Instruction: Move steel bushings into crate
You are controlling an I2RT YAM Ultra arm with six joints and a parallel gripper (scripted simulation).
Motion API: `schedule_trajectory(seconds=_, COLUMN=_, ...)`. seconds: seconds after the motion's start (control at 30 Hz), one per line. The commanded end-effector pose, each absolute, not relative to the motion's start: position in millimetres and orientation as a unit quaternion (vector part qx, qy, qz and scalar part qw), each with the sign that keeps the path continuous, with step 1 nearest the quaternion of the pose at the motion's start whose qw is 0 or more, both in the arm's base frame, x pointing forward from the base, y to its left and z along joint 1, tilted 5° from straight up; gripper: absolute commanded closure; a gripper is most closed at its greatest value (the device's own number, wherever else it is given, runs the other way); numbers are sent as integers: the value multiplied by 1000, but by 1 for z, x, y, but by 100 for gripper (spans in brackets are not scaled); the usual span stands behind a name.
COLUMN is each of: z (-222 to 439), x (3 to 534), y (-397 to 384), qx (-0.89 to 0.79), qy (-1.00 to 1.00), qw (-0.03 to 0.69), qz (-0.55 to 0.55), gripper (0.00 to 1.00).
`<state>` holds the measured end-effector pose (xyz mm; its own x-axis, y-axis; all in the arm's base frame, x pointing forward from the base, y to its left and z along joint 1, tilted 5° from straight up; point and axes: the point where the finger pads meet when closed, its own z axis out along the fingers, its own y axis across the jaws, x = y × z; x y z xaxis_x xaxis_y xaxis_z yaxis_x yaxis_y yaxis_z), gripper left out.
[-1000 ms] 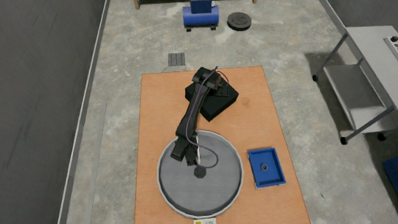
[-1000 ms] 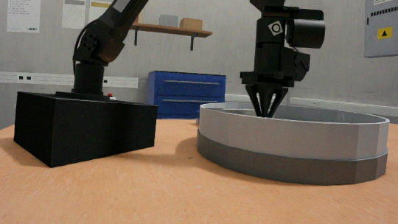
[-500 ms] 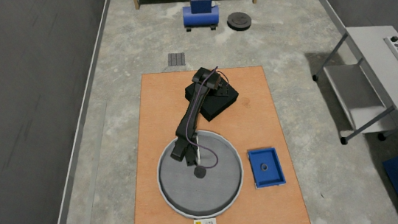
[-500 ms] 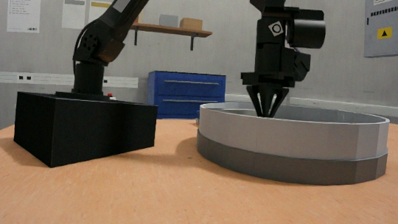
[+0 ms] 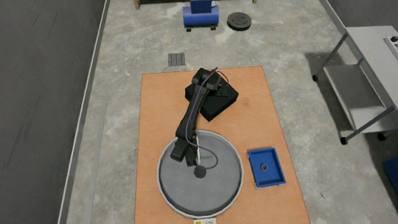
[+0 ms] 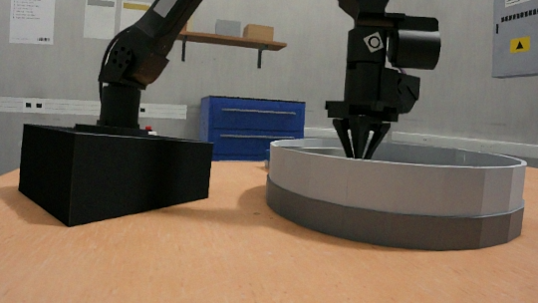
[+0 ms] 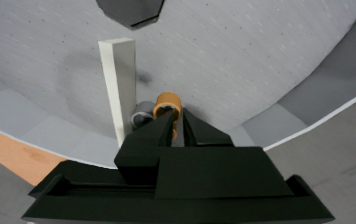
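The grey turntable [image 5: 221, 192] [image 6: 399, 185] [image 7: 240, 60] is a round, walled tray. In the wrist view a grey, steel-looking bushing [image 7: 146, 106] lies beside a white bar. An orange, copper-coloured bushing [image 7: 167, 98] touches or nearly touches its right side, close to the fingertips. More orange shows just below, partly hidden by the fingers. My gripper [image 6: 360, 157] [image 7: 178, 112] points down inside the turntable wall, its fingers nearly together, with no bushing seen held between them. The blue crate [image 5: 270, 177] stands right of the turntable with one grey bushing [image 5: 261, 166] in it.
The white bar [image 7: 126, 80] [image 5: 199, 153] stands up from the turntable floor, left of the bushings in the wrist view. A dark hub [image 5: 200, 172] [image 7: 132, 11] is at the turntable's centre. The arm's black base box [image 6: 125, 175] [image 5: 211, 109] stands behind the turntable in the top view.
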<state>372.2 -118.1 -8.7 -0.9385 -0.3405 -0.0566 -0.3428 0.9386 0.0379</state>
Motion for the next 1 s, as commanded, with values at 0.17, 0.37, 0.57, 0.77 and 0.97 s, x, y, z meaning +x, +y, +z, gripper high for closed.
schedule_trajectory(seconds=0.17, z=7, x=390, y=-119, qx=-173, qy=983, qw=55, qz=17, gripper=87)
schedule_trajectory(seconds=0.37, z=7, x=390, y=-119, qx=-173, qy=983, qw=55, qz=17, gripper=87)
schedule_trajectory(seconds=0.57, z=7, x=390, y=-119, qx=-173, qy=983, qw=55, qz=17, gripper=87)
schedule_trajectory(seconds=0.77, z=7, x=386, y=-118, qx=-174, qy=983, qw=48, qz=21, gripper=100)
schedule_trajectory(seconds=0.97, z=7, x=386, y=-118, qx=-173, qy=983, qw=48, qz=21, gripper=100)
